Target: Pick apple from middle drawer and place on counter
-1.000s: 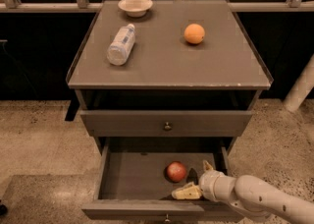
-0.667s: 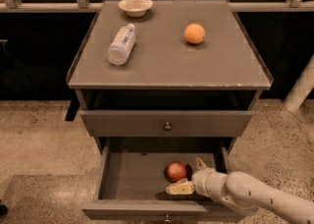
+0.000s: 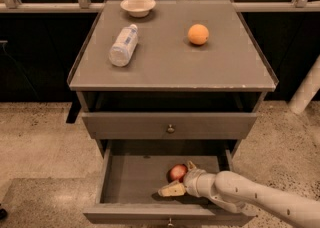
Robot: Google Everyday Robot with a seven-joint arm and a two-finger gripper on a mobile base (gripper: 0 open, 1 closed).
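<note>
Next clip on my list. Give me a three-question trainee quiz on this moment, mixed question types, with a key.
1. True or false: the apple rests on the counter.
2. Which thing lies on its side on the counter? A) plastic bottle B) bowl C) orange
3. Fill the gap: the gripper, fingers open either side of the apple, reaches into the ____.
Key: 1 false, the apple lies in the middle drawer; 2 A; 3 middle drawer.
</note>
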